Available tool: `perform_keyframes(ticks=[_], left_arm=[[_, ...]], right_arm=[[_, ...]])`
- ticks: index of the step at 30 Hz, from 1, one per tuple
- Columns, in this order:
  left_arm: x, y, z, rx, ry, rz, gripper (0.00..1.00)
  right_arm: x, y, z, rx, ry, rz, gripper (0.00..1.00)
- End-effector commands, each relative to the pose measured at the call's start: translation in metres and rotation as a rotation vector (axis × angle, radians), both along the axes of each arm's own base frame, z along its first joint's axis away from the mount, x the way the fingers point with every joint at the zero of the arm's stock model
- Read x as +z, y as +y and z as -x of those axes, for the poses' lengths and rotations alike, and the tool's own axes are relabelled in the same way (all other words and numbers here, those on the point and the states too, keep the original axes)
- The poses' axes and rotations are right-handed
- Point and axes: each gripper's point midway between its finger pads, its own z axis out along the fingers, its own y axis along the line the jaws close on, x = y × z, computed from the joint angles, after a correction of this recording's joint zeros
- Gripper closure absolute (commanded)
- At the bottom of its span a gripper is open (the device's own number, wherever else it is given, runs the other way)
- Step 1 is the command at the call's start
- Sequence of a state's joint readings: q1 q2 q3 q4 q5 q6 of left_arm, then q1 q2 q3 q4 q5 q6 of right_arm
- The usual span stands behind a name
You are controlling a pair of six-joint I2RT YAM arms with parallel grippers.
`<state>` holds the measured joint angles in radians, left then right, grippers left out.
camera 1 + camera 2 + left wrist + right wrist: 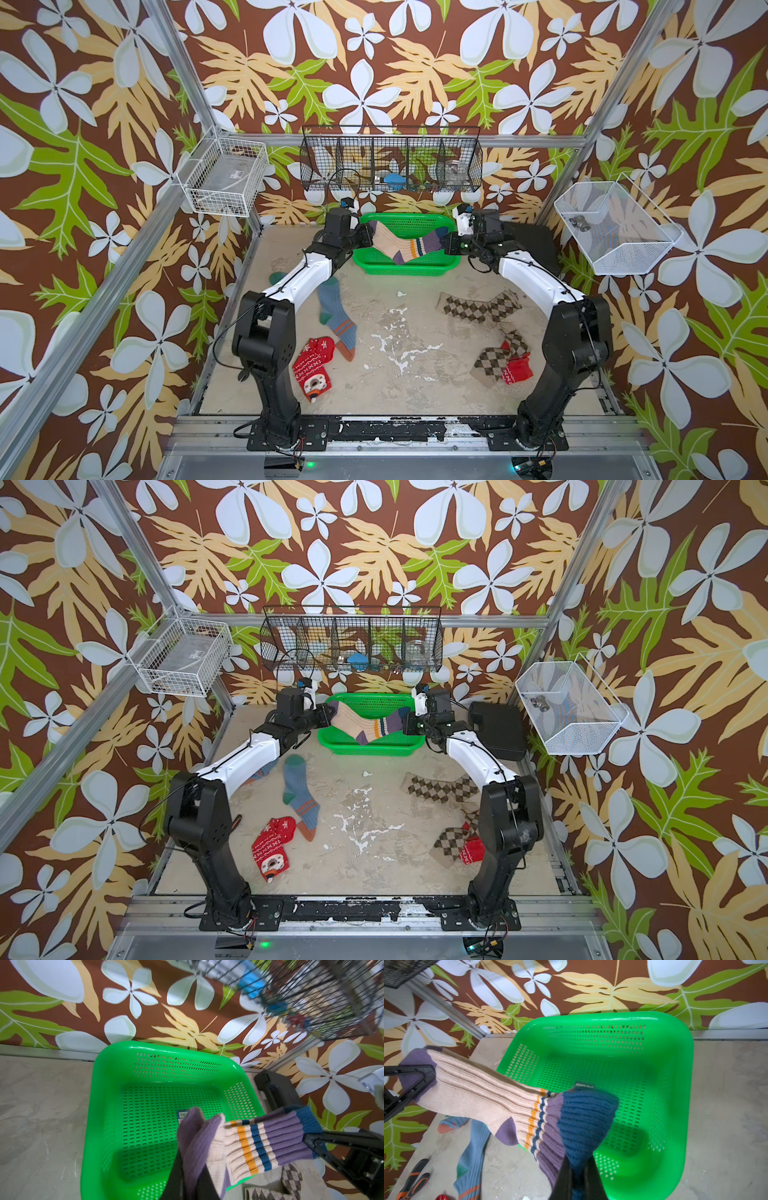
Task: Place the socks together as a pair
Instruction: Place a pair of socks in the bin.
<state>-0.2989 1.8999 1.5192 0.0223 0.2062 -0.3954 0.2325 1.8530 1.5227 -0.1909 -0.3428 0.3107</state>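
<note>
Here we are above the green basket (409, 271) at the far edge of the tabletop (415, 332). The striped socks (401, 247) are strung between both arms like a little hammock, held up off the basket floor. Look at the left wrist view: two purple toes side by side, so I'd call this both socks of the pair, one layered on the other. That, I'd say, is the reason for the two-ended hold. Toe in one grip and cuff in the other keeps the pair lined up and flat, and it hangs right over the basket where it looks meant to land.

Now the fingers. The left fingers (173, 1176) are pressed tight together on the purple toe end, with the cloth pinched between them. The right fingers (564, 1176) are squeezed on the navy cuff, which bunches into the grip and fans out beyond it. Nothing is spread on either side.

Down on the tabletop the others lie unpaired. A blue-grey sock (334, 316) sits near the left arm, with a red sock (311, 368) close by it. The other red sock (515, 368) lies across the way against an argyle sock (490, 361), and a second argyle sock (478, 307) is just beyond. Both ends need letting go together, or the pair may skew.
</note>
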Motion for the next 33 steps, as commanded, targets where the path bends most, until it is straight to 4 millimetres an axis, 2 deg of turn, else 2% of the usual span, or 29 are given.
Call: perform_keyframes(ticks=[1,4,8,10,11,13,15,16,18,21,23,25,27,29,32,33], left_arm=[[-0.038,-0.004,-0.016,-0.011,0.080,-0.042,1.00],[-0.074,-0.006,-0.029,-0.003,0.132,-0.066,1.00],[-0.102,-0.004,-0.037,0.021,0.166,-0.092,1.00],[-0.116,-0.002,-0.041,0.032,0.182,-0.111,0.98],[-0.120,-0.002,-0.044,0.037,0.187,-0.120,0.92],[-0.125,-0.001,-0.048,0.039,0.190,-0.138,0.72],[-0.116,-0.002,-0.048,0.038,0.170,-0.145,0.51],[-0.106,-0.001,-0.047,0.043,0.150,-0.145,0.44],[-0.079,0.000,-0.043,0.055,0.099,-0.144,0.38],[-0.031,-0.001,-0.028,0.058,0.021,-0.130,0.32],[0.000,-0.001,-0.012,0.057,-0.027,-0.120,0.30],[0.031,0.000,0.011,0.051,-0.077,-0.104,0.29],[0.051,0.002,0.037,0.054,-0.112,-0.097,0.29],[0.059,0.009,0.067,0.060,-0.131,-0.092,0.29],[0.045,0.024,0.111,0.068,-0.126,-0.063,0.29],[0.030,0.030,0.127,0.075,-0.110,-0.052,0.29]], right_arm=[[-0.022,0.003,-0.014,0.029,0.053,0.025,1.00],[-0.047,0.008,-0.026,0.044,0.100,0.035,1.00],[-0.080,0.009,-0.033,0.052,0.163,0.062,0.99],[-0.095,0.004,-0.036,0.031,0.188,0.101,0.95],[-0.101,0.000,-0.038,0.016,0.195,0.121,0.92],[-0.106,-0.008,-0.041,-0.014,0.199,0.163,0.80],[-0.102,-0.015,-0.042,-0.041,0.195,0.196,0.69],[-0.094,-0.017,-0.043,-0.052,0.178,0.206,0.65],[-0.072,-0.018,-0.041,-0.061,0.138,0.211,0.56],[-0.026,-0.016,-0.031,-0.074,0.048,0.218,0.50],[0.003,-0.012,-0.017,-0.070,-0.004,0.219,0.49],[0.021,-0.008,0.006,-0.058,-0.031,0.216,0.48],[0.024,-0.007,0.032,-0.050,-0.040,0.204,0.48],[0.017,-0.013,0.059,-0.056,-0.033,0.188,0.48],[-0.014,-0.024,0.100,-0.068,0.003,0.180,0.50],[-0.024,-0.026,0.110,-0.071,0.012,0.179,0.50]])
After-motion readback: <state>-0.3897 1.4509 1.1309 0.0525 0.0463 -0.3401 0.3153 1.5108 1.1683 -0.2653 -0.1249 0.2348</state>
